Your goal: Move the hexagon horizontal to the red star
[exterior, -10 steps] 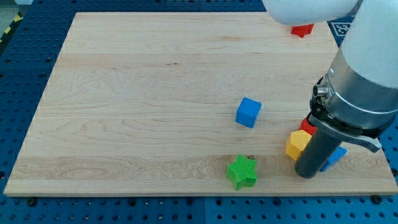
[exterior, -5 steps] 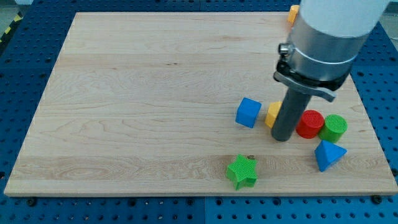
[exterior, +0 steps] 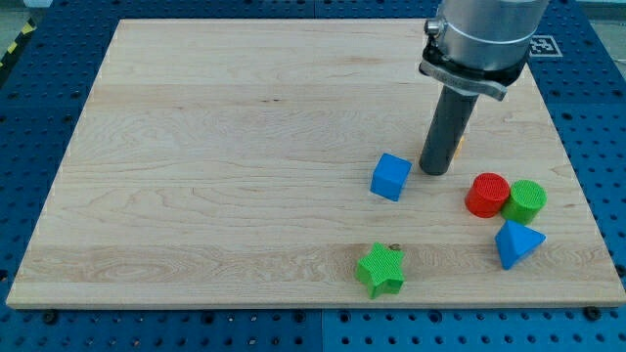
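Our tip [exterior: 435,172], a bare rod without fingers, touches the yellow hexagon [exterior: 456,147], hidden just behind at centre-right.

A thick silver-grey cylinder forms the upper body, its surface smooth and faintly shiny; beneath it sits a dark metal collar with a flat flange jutting out on each side; a small pale bolt head shows at the collar's left edge; below the collar runs a straight, dark grey, matte round rod, of even width down to my tip [exterior: 435,172], which ends blunt.
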Controlling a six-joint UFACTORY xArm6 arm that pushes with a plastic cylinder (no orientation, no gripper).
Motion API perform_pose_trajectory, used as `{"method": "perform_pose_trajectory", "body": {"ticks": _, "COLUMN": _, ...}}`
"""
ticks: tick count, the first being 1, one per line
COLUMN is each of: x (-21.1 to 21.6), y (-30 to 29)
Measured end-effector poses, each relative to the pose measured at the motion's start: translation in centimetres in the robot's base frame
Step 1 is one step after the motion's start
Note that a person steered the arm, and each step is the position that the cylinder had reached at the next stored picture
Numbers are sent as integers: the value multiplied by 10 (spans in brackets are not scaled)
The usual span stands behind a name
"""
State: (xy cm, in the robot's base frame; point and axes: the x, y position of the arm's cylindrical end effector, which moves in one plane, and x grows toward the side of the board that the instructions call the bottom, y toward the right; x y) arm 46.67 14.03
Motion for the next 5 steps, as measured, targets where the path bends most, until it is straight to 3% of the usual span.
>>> {"method": "perform_pose_trajectory", "body": {"ticks": 2, "x": -25, "y": 39}}
{"method": "perform_pose_trajectory", "body": {"ticks": 5, "x": -56, "y": 34}}
